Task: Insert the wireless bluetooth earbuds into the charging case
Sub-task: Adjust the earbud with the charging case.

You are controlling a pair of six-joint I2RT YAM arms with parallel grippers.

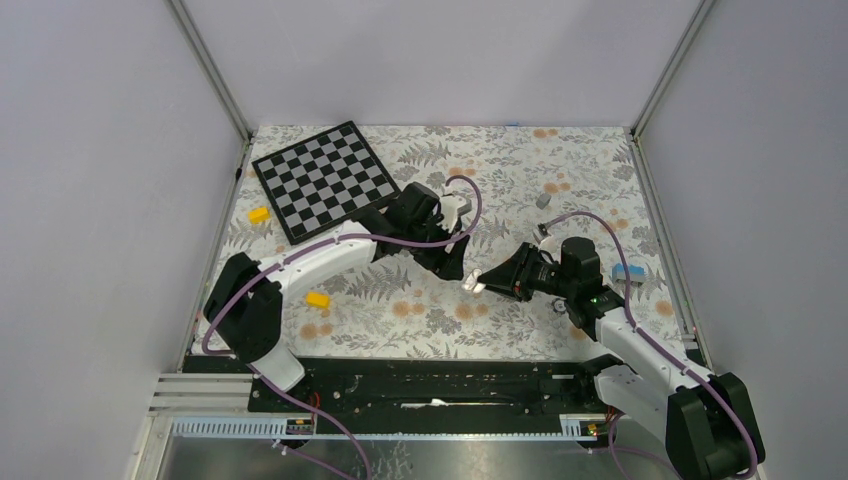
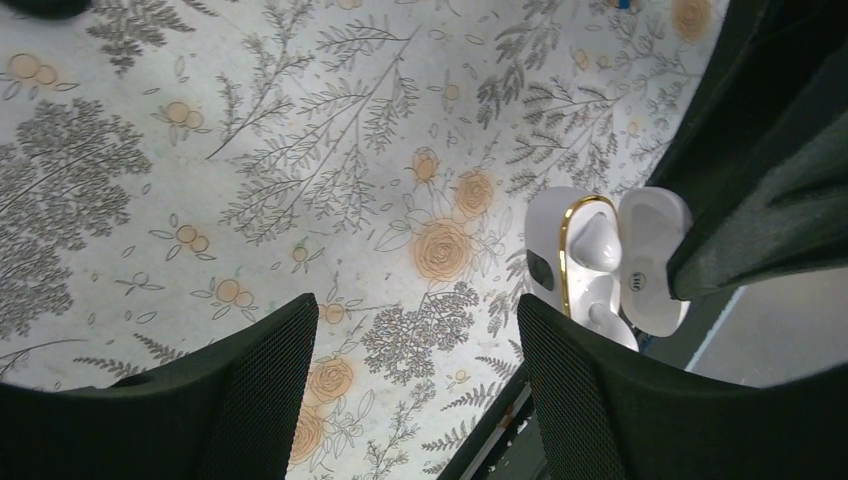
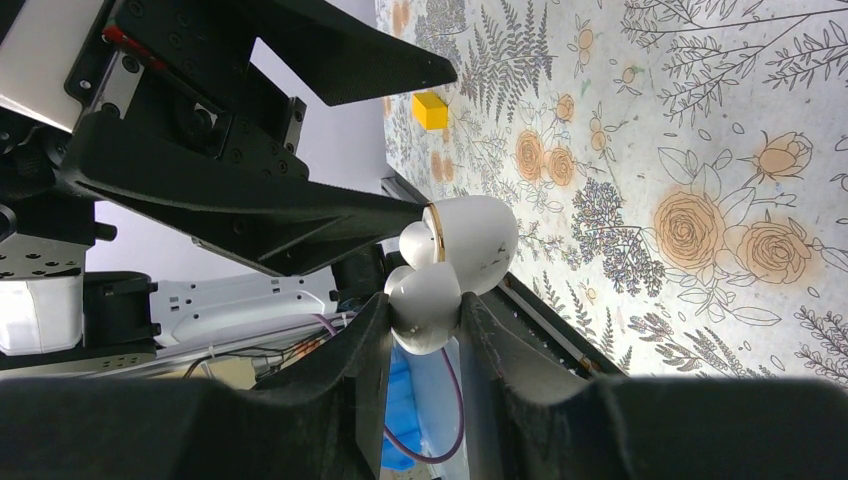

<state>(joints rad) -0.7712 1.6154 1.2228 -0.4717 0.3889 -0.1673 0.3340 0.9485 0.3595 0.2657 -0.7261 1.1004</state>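
Note:
The white charging case has a gold rim and its lid is swung open. My right gripper is shut on one half of it and holds it above the table. In the top view the case is at the tip of the right gripper, mid-table. My left gripper is open and empty, its fingers right beside the case. The left wrist view shows the open case with white moulded shapes inside. No black earbuds show in any view.
A chessboard lies at the back left. Yellow blocks lie at the left and front left. A blue block lies at the right and a small grey piece further back. Walls enclose the floral mat.

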